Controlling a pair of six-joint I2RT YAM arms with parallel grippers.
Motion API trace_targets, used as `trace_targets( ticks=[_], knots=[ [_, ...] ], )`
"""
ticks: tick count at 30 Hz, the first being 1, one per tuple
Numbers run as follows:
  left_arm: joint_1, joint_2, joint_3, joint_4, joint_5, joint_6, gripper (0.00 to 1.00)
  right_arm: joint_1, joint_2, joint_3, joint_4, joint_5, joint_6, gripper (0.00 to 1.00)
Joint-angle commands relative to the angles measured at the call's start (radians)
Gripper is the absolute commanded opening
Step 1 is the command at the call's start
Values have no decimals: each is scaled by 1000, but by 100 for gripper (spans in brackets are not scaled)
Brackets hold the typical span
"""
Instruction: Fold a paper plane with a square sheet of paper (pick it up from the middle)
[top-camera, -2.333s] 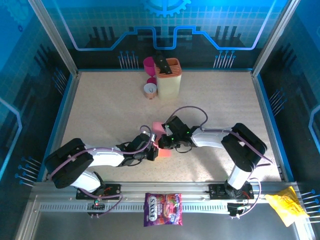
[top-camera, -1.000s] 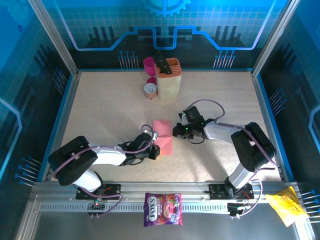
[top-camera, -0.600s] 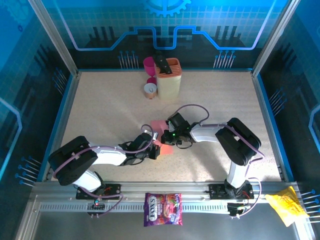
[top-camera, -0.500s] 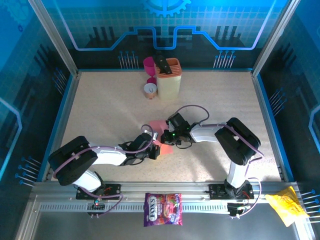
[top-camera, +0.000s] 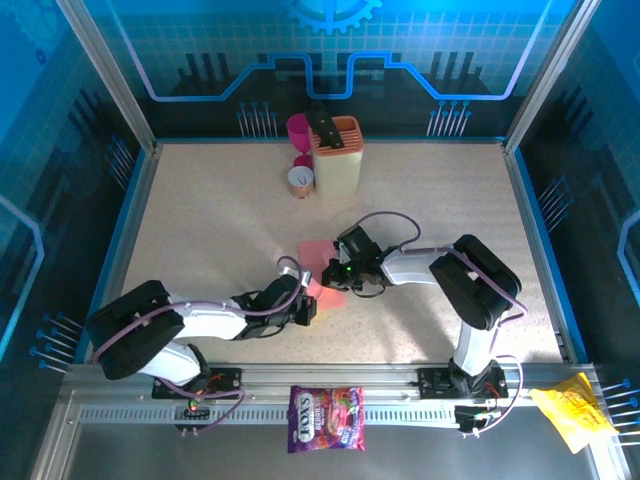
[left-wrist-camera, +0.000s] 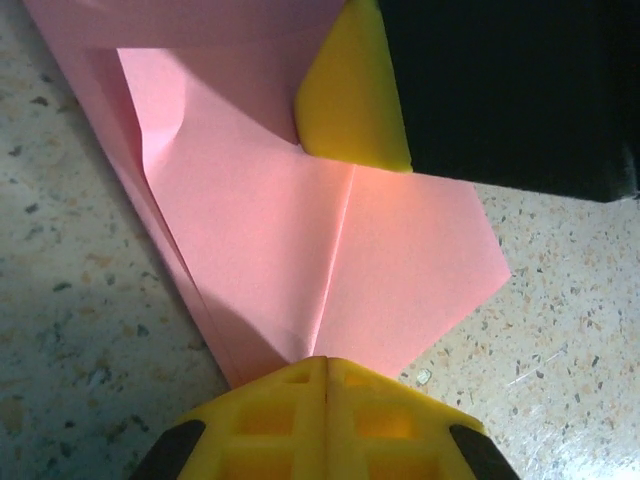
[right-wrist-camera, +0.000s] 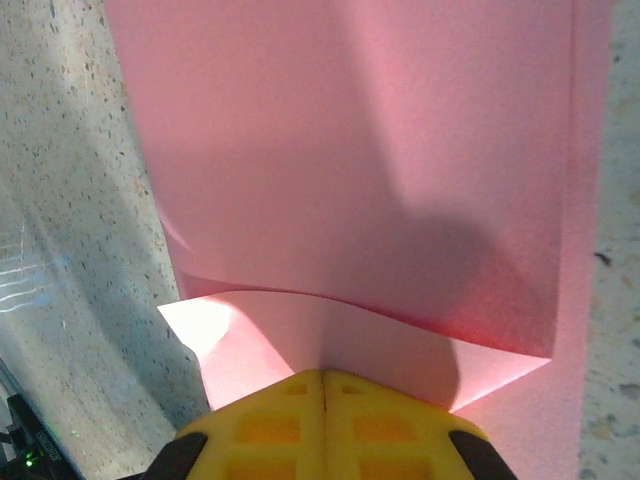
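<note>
Only early creases mark the square sheet of paper (left-wrist-camera: 300, 250), pressed under the closed left claw (left-wrist-camera: 325, 375) and right claw (right-wrist-camera: 322, 385); wings not yet folded.

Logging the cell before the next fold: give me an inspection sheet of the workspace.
Surface: speckled beige table.
Job's things: square sheet of paper, pink, partly folded, mid-table, one flap lifted.
Clutter: magenta cup, cream holder and small roll at the back; candy bag and yellow packet on the front rail.
Grippers: left gripper shut, tips on the sheet's point; right gripper shut on the lifted flap.
Cables: purple cables loop over both wrists.
Surroundings: blue-lit enclosure walls.
</note>
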Motion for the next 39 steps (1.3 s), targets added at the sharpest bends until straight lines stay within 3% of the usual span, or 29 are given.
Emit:
trace_targets(
  ticks=[1,15,19,22,31,39],
  knots=[
    [-41,6,-82,-202,37,-54,0,-29,69,-34,-110,124,11,0],
    [-60,-162,-193,-271,14,-170,0,-30,63,-40,-107,122,11,0],
    [-55,-306,-122,-401,-42,-158,0,-29,60,-41,-97,105,-4,0],
    [10,-343,-60,-406,-19,-112,0,-29,54,-40,-87,89,-26,0],
    [195,-113,166,-291,151,81,0,-30,64,-37,-75,60,-59,0],
    [234,68,285,-225,213,124,0,-30,70,-51,-56,57,-54,0]
  ],
)
